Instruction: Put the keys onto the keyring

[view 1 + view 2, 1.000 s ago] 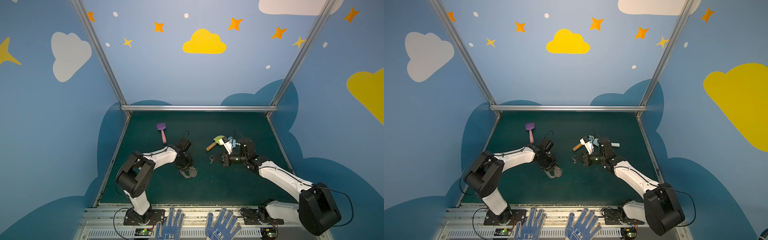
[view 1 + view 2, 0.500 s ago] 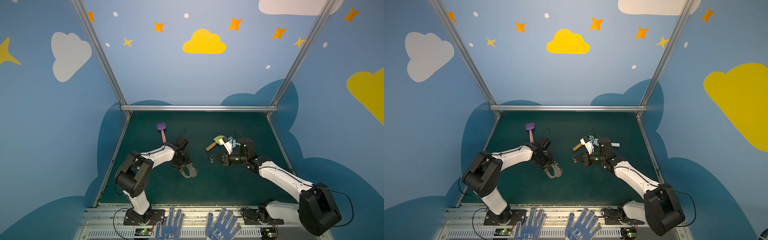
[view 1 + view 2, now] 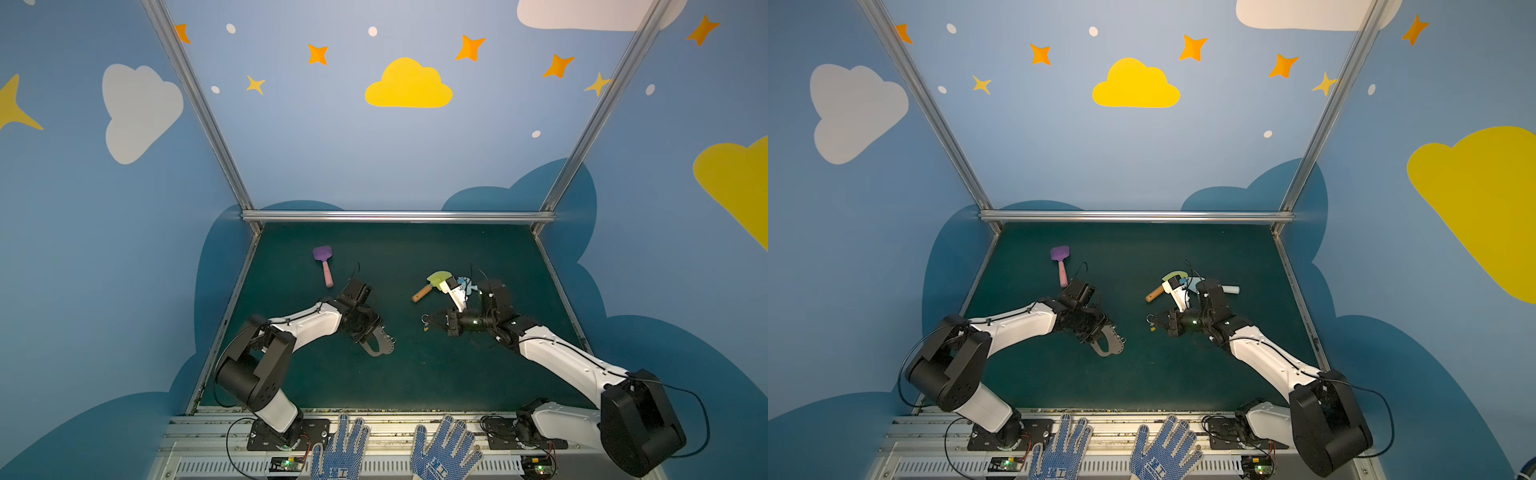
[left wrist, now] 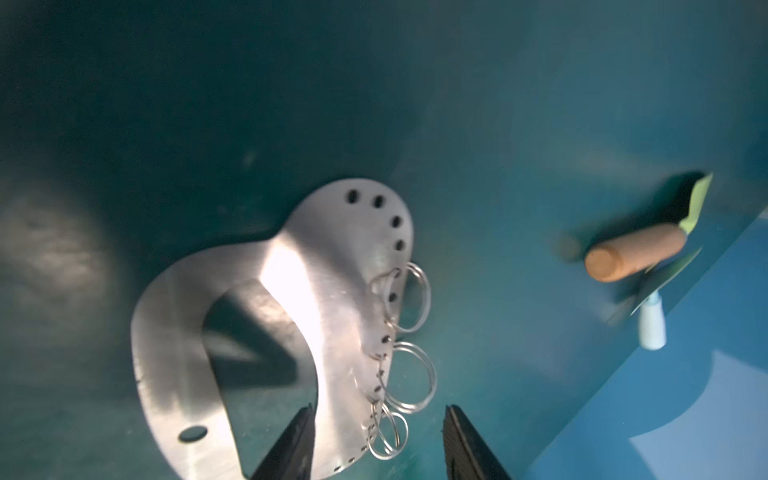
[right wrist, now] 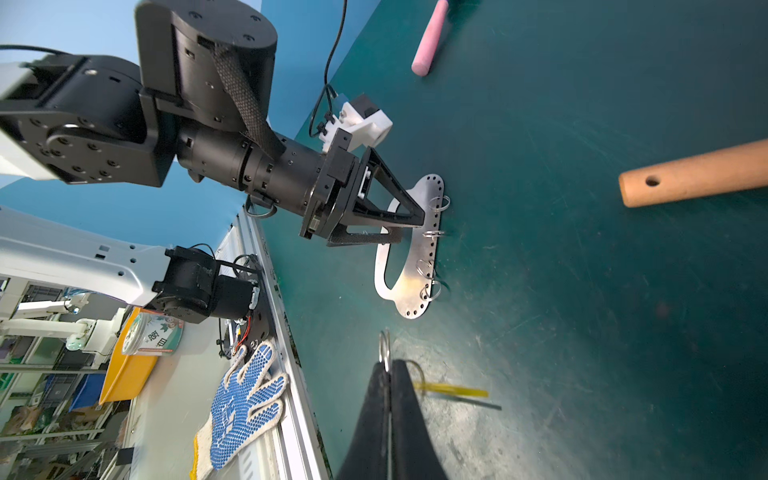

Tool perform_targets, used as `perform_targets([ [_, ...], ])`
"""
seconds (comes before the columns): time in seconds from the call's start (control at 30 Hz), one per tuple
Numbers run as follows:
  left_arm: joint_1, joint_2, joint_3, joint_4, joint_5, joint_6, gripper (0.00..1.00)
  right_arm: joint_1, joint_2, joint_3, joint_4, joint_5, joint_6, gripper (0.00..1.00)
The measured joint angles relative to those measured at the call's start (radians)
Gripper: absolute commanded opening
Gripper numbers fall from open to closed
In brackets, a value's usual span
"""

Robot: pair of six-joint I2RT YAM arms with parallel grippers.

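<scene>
Keyring lies on the green counter, left of centre. The left gripper is released, its jaws apart astride the plate's ringed edge. The right gripper is clenched on the keys, pinching their small ring, right of the keyring and apart from it.

There is one grey keyring plate, and the right wrist view shows four small metal rings on its holed edge. One bunch of keys has two hanging pieces, one yellow and one dark. There are three toy tools: a purple spatula, a yellow-green shovel and a pale blue tool. There are two blue-dotted work gloves and two robot arms, the left arm and the right arm.
</scene>
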Motion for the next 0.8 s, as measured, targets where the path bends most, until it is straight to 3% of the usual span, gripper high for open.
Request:
perform_targets([
  [0.23,0.000,0.003,-0.040,0.088,0.010,-0.121,0.49,0.001,-0.018,-0.006,0.001,0.002,0.000,0.00],
  [0.53,0.000,0.045,-0.024,0.142,0.012,-0.159,0.38,0.001,-0.047,-0.019,0.003,0.006,0.002,0.00],
  [0.8,0.000,0.074,-0.016,0.166,0.019,-0.174,0.12,0.001,-0.066,-0.030,0.003,0.019,0.002,0.00],
])
